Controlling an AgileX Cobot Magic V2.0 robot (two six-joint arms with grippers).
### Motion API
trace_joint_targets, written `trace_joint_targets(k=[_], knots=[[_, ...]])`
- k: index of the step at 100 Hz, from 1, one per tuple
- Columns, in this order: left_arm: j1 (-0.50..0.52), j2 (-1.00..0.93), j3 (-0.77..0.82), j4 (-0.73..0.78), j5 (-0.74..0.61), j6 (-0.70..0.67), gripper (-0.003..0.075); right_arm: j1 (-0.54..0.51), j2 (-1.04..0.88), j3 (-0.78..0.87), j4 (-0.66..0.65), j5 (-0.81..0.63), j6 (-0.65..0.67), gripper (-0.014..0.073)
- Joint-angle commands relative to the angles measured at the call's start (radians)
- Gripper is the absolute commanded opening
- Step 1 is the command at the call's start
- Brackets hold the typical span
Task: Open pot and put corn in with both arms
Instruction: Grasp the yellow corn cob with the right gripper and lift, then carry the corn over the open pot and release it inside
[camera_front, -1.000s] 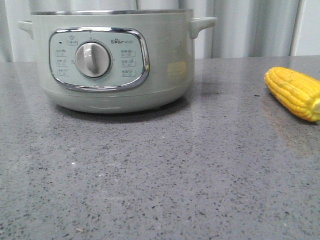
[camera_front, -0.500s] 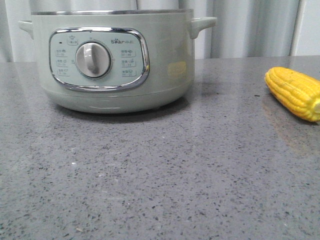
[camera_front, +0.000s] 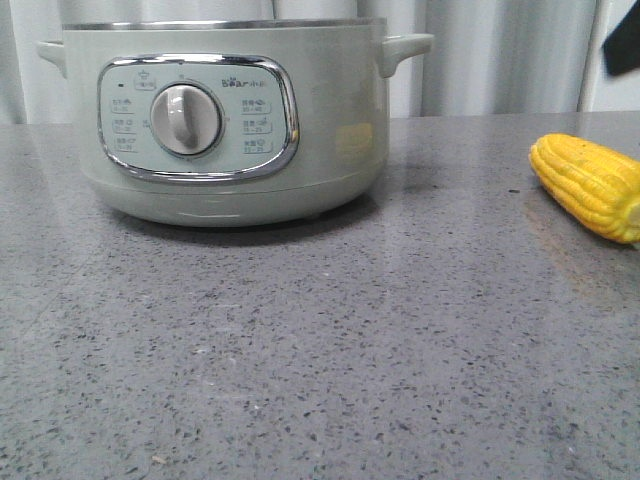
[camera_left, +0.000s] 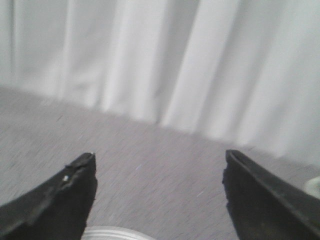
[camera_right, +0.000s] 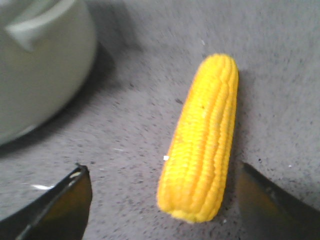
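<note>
Now my right claw (camera_right: 162, 200) hangs spread above the corn (camera_right: 202, 140), its long axis running between my fingers; left claw (camera_left: 160, 190) also spread.

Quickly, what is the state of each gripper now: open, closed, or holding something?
Left gripper: open, holding nothing.
Right gripper: open, holding nothing; the corn lies on the table between its fingers.

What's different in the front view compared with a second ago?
A dark part of an arm has come into view at the upper right edge, above the corn; which part it is can't be told. Nothing has been grasped or released. The pot and corn lie where they were on the table.
</note>
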Motion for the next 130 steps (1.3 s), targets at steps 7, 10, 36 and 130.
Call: trace_joint_targets(k=[7,10,36,130], knots=[[0.001,-0.173,-0.071,0.034,0.109,-0.001,0.0382,0.002,0.164,-0.075,0.011,-0.089,-0.013,0.0489],[0.001,-0.209,-0.073,0.034,0.142,-0.001,0.0372,0.002,0.201,-0.089,0.011,-0.078,-0.011,0.0489],[0.001,-0.373,-0.073,0.034,0.258,-0.001,0.0308,0.002,0.349,-0.205,0.054,0.000,-0.011,0.0265],[0.001,-0.397,-0.074,0.008,0.356,-0.001,0.0212,0.275,0.290,-0.671,0.078,-0.004,-0.011,-0.0051]])
